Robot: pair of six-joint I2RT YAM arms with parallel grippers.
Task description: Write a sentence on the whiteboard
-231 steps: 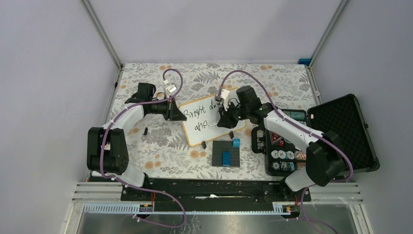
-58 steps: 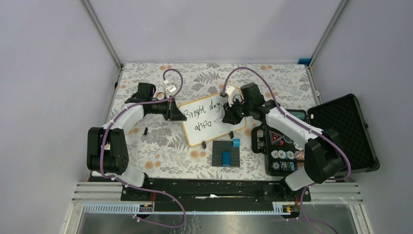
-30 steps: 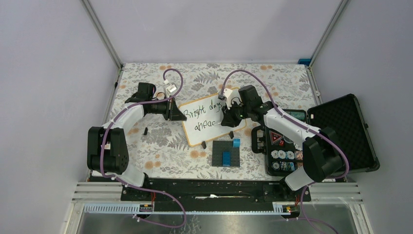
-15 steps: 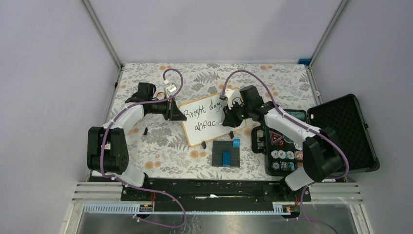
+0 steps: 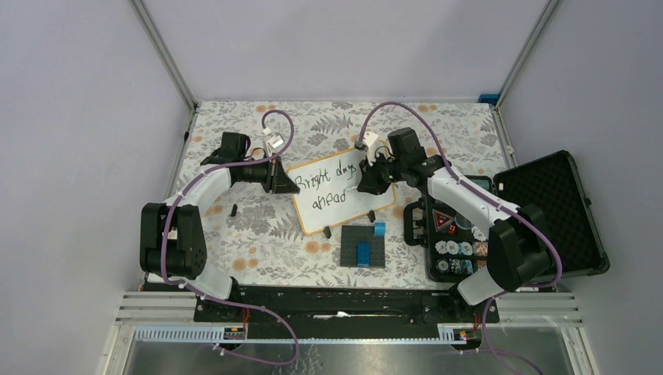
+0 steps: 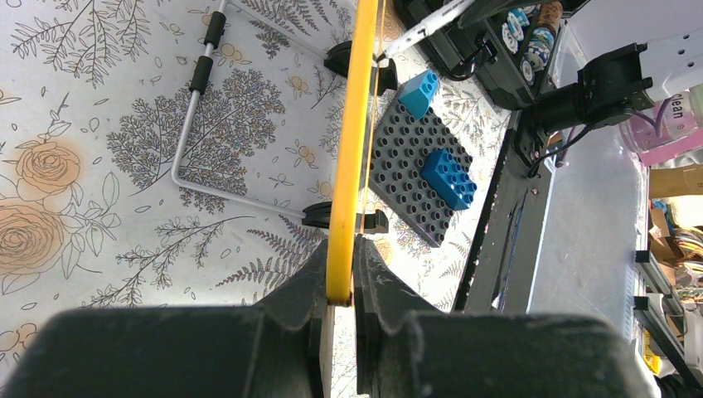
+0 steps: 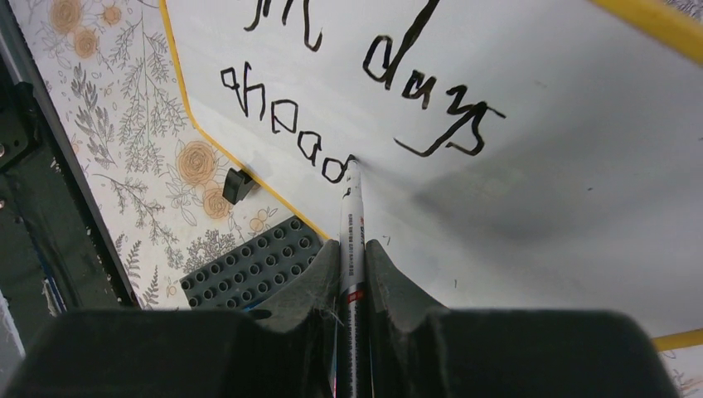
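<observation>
The whiteboard [image 5: 349,216] stands tilted mid-table, its orange-tan frame seen edge-on in the left wrist view [image 6: 355,124]. The sentence [image 5: 327,187] reads "Bright days" over "ahead". My left gripper [image 5: 286,183] is shut on the board's left frame edge [image 6: 340,286]. My right gripper [image 5: 366,180] is shut on a white marker [image 7: 352,228]. The marker's tip touches the board [image 7: 572,174] at the top of the final "d" of "ahead" [image 7: 286,124].
A dark grey brick plate [image 5: 364,247] with blue bricks lies in front of the board and shows in both wrist views [image 6: 406,174] [image 7: 249,265]. An open black case of poker chips [image 5: 547,211] stands at the right. A wire stand [image 6: 189,116] is behind the board.
The second line has grown from "ahe" to "ahead". My right gripper has shifted slightly right and back with the marker. The left arm has not moved.
</observation>
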